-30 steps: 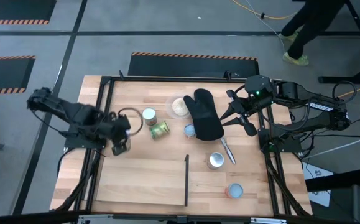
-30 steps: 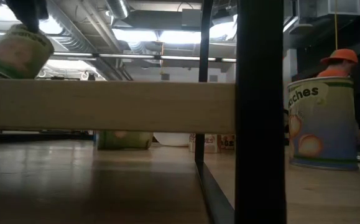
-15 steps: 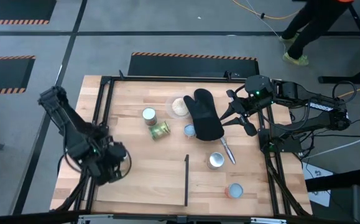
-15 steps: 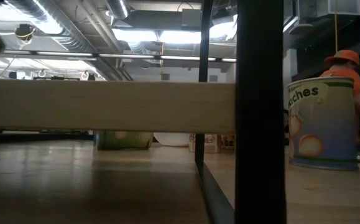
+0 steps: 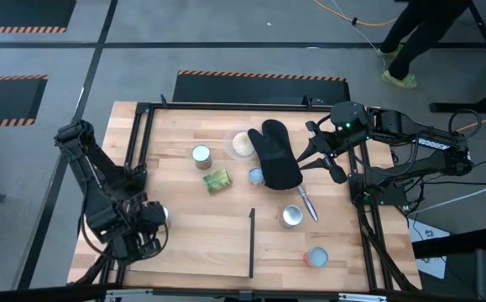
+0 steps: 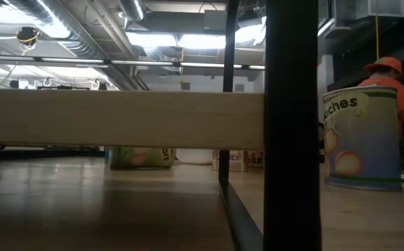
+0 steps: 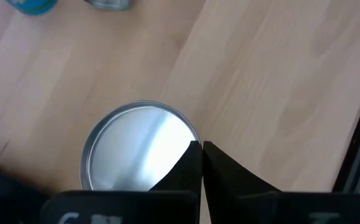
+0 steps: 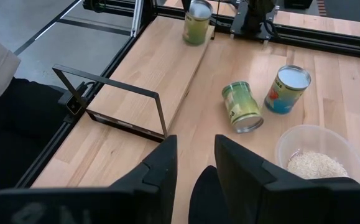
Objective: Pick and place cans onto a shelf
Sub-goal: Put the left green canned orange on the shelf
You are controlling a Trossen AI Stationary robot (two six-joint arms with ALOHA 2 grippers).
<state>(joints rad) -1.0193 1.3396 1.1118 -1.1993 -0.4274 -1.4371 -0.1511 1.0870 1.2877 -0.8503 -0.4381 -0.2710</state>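
Left gripper (image 7: 201, 165): hung over the table's near-left corner, just inside the black rail (image 5: 129, 180); fingertips looked nearly together in the wrist view, yet could not tell whether gripping or free.
Silver-top can (image 7: 139, 149): stood upright right beside those fingers, at the end of the shelf (image 5: 209, 243) away from its black strip (image 5: 252, 243).
Right gripper (image 8: 195, 142): waited at the far-right side beside the mitt (image 5: 276, 155), fingers parted, nothing between them.
Other cans: white-top can (image 5: 201, 154) upright near the bowl (image 5: 243, 144); green can (image 5: 216, 179) on its side just nearer; pale-blue can (image 5: 257, 176) touching the mitt's edge; silvery can (image 5: 290, 216) and peach can (image 5: 316, 257) right of the strip, well apart.
Open room: bare plank from the strip across to the silver-top can; clear wood between green can and shelf.
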